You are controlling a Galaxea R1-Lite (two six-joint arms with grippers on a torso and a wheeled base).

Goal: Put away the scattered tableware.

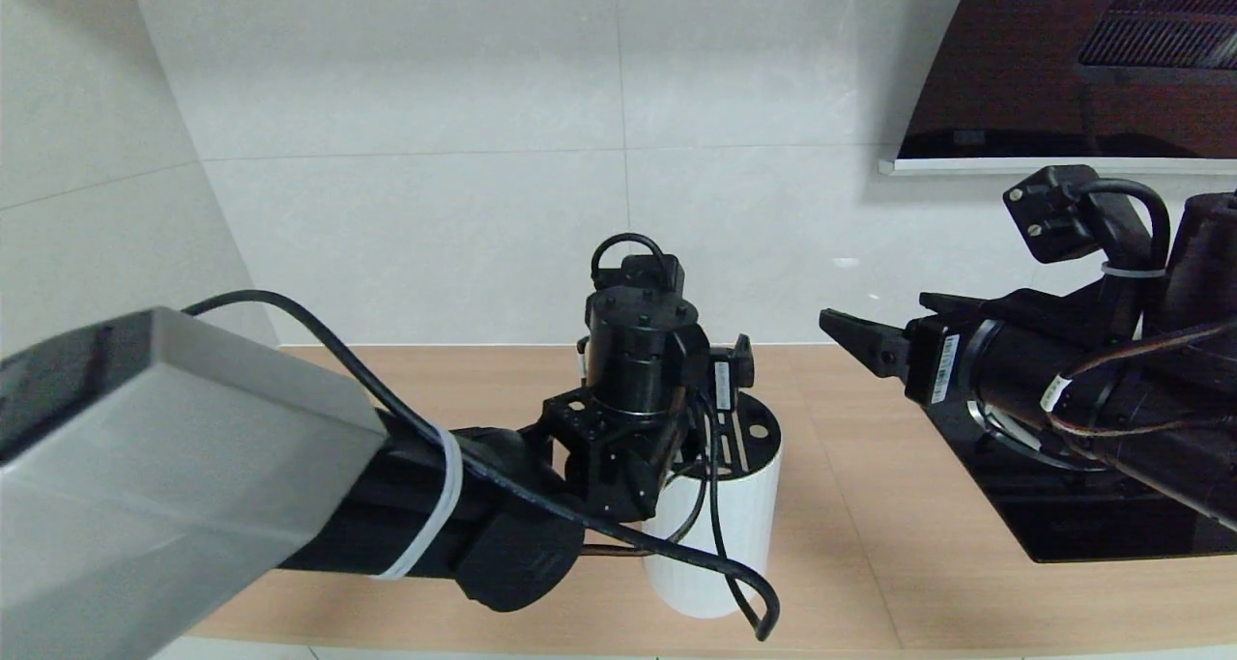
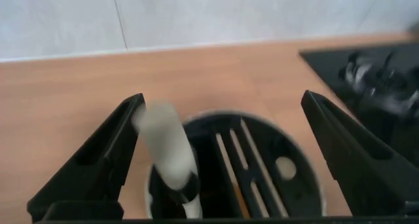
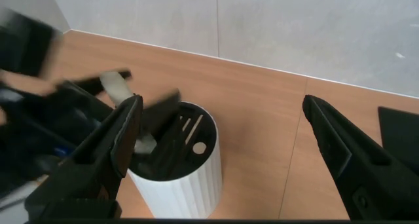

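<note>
The wooden bench point(image 1: 850, 505) is running along the tiled wall, with a black cooktop point(image 1: 1024, 515) sitting flush in its right end. A white ribbed cutlery holder point(image 1: 715, 544) with a black slotted insert is standing near the front edge, about midway along.

The left claw point(image 2: 222, 101) is hanging directly above the holder, pointing nearly level toward the wall, its fingers spread wide to either side of the rim. The right claw point(image 3: 222, 103) is also gaping open, hovering over the near corner of the cooktop and pointing toward the holder, well apart from it.

A white-handled utensil point(image 2: 163, 145) is standing in the holder, its working end hidden inside, so its kind is not showing. Its long axis is running nearly upright, leaning slightly, with the handle rising between the left claw's fingers and close beside one of them; whether it is touching that finger is unclear. The left arm is plainly the nearer one, so a straight lift looks like the way clear.
</note>
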